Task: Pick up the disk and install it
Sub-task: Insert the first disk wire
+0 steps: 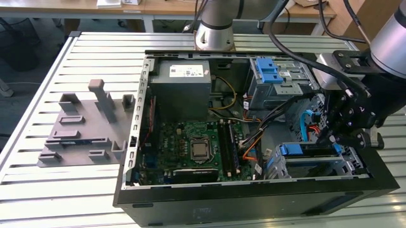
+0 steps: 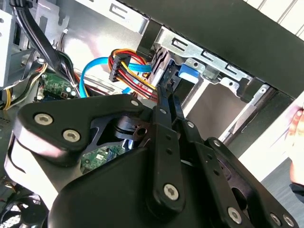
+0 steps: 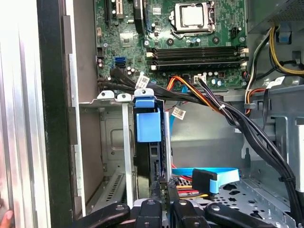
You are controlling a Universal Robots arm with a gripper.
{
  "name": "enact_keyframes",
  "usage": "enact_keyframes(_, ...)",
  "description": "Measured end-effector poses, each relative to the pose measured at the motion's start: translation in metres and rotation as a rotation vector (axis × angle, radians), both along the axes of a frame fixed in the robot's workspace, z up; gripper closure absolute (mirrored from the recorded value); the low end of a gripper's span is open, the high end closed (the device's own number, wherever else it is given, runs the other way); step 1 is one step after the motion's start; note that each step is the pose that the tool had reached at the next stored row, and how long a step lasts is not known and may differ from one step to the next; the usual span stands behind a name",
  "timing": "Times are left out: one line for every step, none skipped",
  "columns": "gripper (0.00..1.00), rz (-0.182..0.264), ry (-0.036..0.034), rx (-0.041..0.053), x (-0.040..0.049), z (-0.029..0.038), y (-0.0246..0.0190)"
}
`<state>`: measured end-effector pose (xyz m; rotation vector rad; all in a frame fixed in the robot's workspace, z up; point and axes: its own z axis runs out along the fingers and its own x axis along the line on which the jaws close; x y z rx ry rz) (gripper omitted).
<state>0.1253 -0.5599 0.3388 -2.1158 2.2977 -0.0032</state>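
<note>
Tool (image 3: 161,187): black linkage closest to the lens in both wrist views. The fingers are drawn close together and appear to pinch the thin edge of the disk (image 3: 148,128). In the exterior view, the tool (image 1: 331,140) hangs over the front corner of the computer case (image 1: 254,199), on the exterior view's right.

Disk: off the counter (image 1: 63,190) and inside the case. It is lodged in the lower drive cage (image 3: 126,142), between the cage's silver rails.

Progress, as judged:
- Pickup is done.
- Insertion is under way or nearly complete.
- Whether the disk is fully seated cannot be told, since its far end is hidden by the cage.
- The blue data cable (image 3: 209,175) and the red-yellow power lead (image 2: 128,71) lie loose beside the cage, so cabling looks undone.

Orientation:
- The disk stands on edge, with its broad faces parallel to the cage walls and its narrow edge toward the tool.
- The long axis appears to run across the case, toward the motherboard (image 1: 190,147).
- The blue bracket tab is at the motherboard end, seen in the exterior view (image 1: 298,149) and in the second wrist view (image 2: 187,72).

Also present:
- Upper blue-latched cage (image 1: 269,71)
- Power supply box (image 1: 184,78)
- Grey moulded fixture (image 1: 82,128), on the counter right beside the case
</note>
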Motion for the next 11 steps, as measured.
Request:
enact_keyframes(0.84,-0.001,0.0000,0.0000,0.0005,-0.0004,-0.0001)
enact_keyframes(0.84,-0.001,0.0002,0.0000,0.0011,-0.0009,-0.0001)
enact_keyframes(0.84,-0.001,0.0004,0.0001,0.0012,-0.0014,-0.0004)
enact_keyframes(0.84,-0.002,0.0004,0.0003,0.0012,-0.0019,-0.0007)
enact_keyframes(0.84,-0.001,0.0006,0.0002,0.0012,-0.0023,-0.0011)
enact_keyframes(0.84,0.000,0.0008,0.0002,0.0012,-0.0028,-0.0014)
enact_keyframes(0.84,0.003,0.0008,0.0001,0.0012,-0.0030,-0.0015)
enact_keyframes(0.84,0.006,0.0009,0.0001,0.0012,-0.0033,-0.0016)
enact_keyframes(0.84,0.008,0.0009,0.0001,0.0012,-0.0036,-0.0018)
enact_keyframes(0.84,0.010,0.0010,0.0000,0.0012,-0.0038,-0.0017)
enact_keyframes(0.84,0.011,0.0010,-0.0001,0.0012,-0.0041,-0.0017)
